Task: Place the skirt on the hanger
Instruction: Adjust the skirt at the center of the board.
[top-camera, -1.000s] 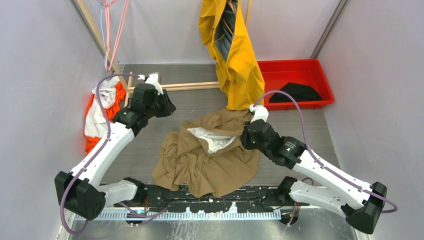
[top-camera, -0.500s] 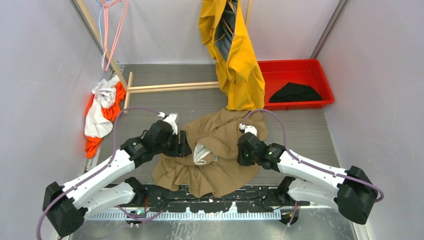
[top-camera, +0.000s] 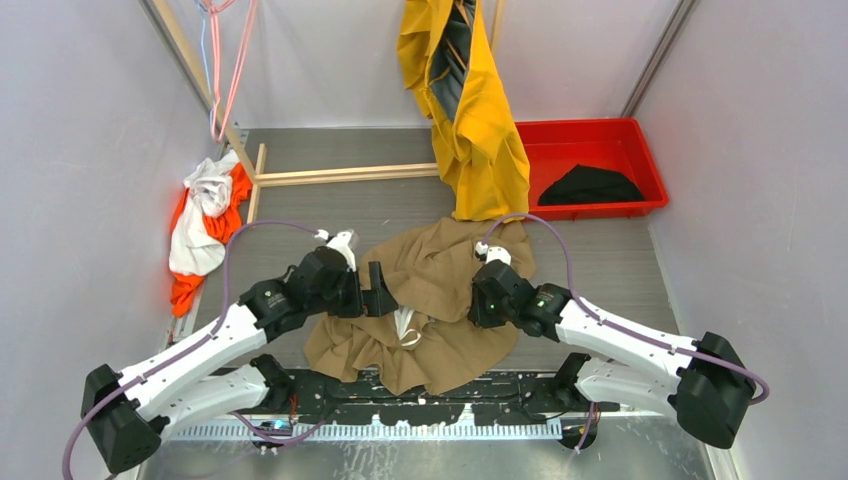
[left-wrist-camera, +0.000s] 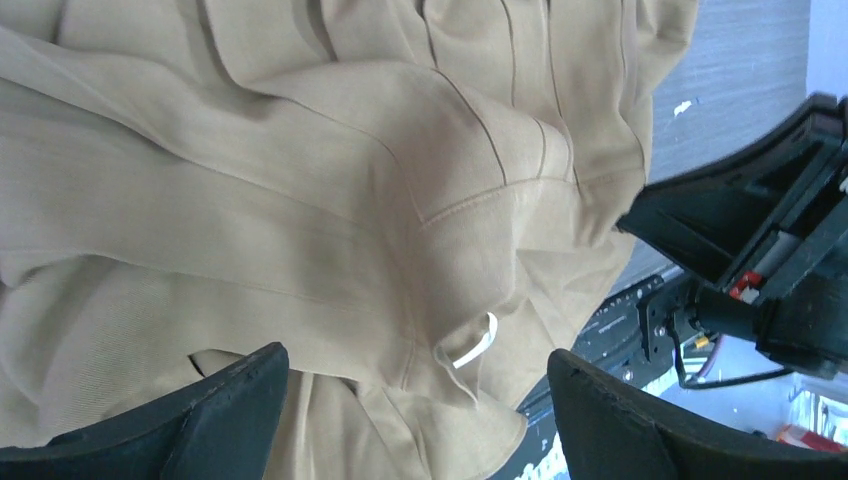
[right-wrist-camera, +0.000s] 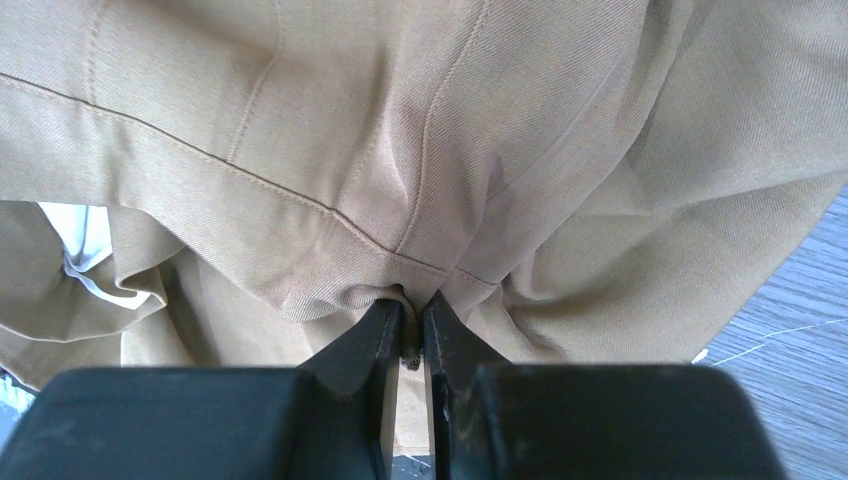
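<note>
Our right gripper (right-wrist-camera: 412, 325) pinches the skirt (top-camera: 440, 265) at a seam; left gripper (left-wrist-camera: 415, 385) gapes over it. We're gathering, seemingly; next, left must clamp.

Under skirt (top-camera: 440, 270) folds — white lining (top-camera: 404, 324) mostly hidden.

Bright, even light falls from overhead, and the arms throw only soft, short shadows on the grey wood-grain surface (top-camera: 625, 250). The pale side walls are evenly lit. Both wrist views are sharp on the tan pleated fabric skirt (left-wrist-camera: 300, 200), with its folds gently shaded. The left wrist view washes out at its top right corner.
</note>
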